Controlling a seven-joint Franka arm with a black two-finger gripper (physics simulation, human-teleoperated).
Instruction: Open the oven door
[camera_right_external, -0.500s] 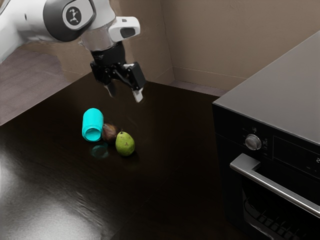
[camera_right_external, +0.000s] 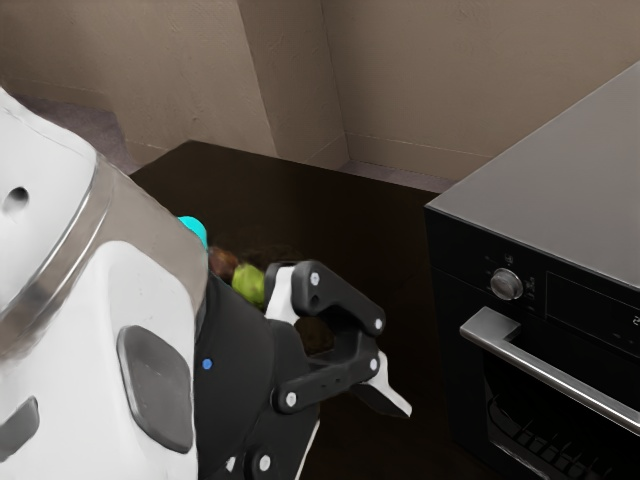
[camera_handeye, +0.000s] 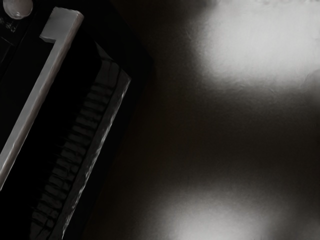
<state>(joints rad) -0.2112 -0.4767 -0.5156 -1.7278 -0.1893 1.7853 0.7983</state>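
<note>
Two fingers of the black gripper are held released and spread apart above the dark surface, well apart from the oven handle. In the exterior view the gripper is seen between the fruit and the oven, which is set at the exterior view's right end of the surface's far edge. The oven door is shut, placed under the control panel on the oven's front face. Its handle is mounted across the top edge of the door, with one end near the front face's vertical edge on the gripper's side. A round knob is set above that end, and a rack is seen through the door's window. By the wrist view, the handle and the window are lined up along each other, and the surface beside the oven is lit by bright reflections. On the side toward the surface's far corner, a cyan object, a brown fruit and a green pear are grouped, partly hidden behind the arm and the gripper.
</note>
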